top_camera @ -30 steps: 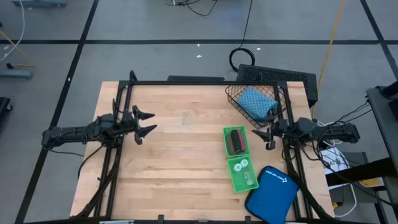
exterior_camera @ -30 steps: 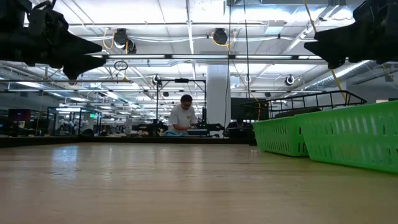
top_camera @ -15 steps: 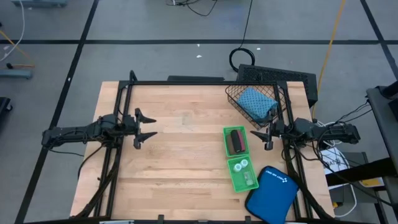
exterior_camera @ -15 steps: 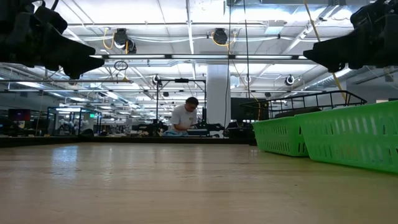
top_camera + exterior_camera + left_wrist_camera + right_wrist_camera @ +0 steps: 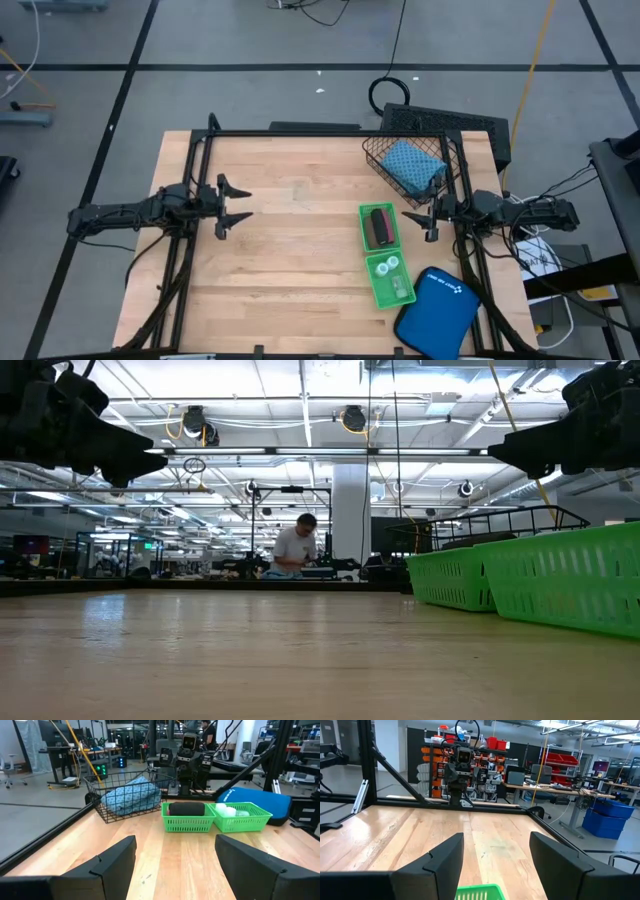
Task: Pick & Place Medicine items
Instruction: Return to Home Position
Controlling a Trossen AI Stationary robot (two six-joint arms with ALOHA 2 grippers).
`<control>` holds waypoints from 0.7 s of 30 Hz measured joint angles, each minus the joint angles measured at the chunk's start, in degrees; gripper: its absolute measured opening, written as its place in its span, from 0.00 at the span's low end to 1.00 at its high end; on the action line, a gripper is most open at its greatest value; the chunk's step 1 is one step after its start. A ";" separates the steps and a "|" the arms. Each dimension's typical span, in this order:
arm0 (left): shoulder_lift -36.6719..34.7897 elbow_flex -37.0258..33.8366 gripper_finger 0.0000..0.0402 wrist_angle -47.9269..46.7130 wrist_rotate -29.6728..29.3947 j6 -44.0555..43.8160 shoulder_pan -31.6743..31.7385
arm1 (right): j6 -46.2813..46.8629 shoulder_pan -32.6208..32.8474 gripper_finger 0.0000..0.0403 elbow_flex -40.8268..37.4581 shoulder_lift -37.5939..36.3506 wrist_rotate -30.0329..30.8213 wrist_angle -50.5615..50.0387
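Observation:
Two green baskets stand end to end at the table's right. The far one holds a black roll (image 5: pixel 378 227) and the near one small white bottles (image 5: pixel 388 268). A teal-blue pouch (image 5: pixel 412 165) lies in the black wire basket (image 5: pixel 440 150) at the far right. The left wrist view shows the same roll (image 5: pixel 186 809), bottles (image 5: pixel 229 810) and pouch (image 5: pixel 132 795). My left gripper (image 5: pixel 240 203) hovers open at the table's left side, pointing level toward the green baskets. My right gripper (image 5: pixel 420 222) hovers open just right of the green baskets. Neither has anything between its fingers.
A larger smooth blue case (image 5: pixel 435 315) lies at the near right corner, beside the near green basket. A black frame (image 5: pixel 300 132) runs round the table's edges. Bare wood (image 5: pixel 290 260) lies between the two arms. A person sits far off in the room (image 5: pixel 297 550).
My left gripper has turned a little about its wrist while staying in place, its fingers standing differently than before. My right gripper has tipped slightly, also without shifting. Nothing on the table has moved.

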 joint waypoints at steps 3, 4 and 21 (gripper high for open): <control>0.00 0.00 0.70 -0.25 -0.01 -0.06 -0.01 | -0.03 0.00 0.54 -0.01 0.00 0.00 -0.10; -0.02 0.00 0.70 -0.23 -0.03 -0.09 0.00 | -0.03 0.00 0.54 -0.02 0.02 0.00 -0.14; -0.01 0.00 0.70 -1.58 -0.18 -0.34 0.00 | -1.34 0.00 0.55 -0.02 0.02 0.11 -0.37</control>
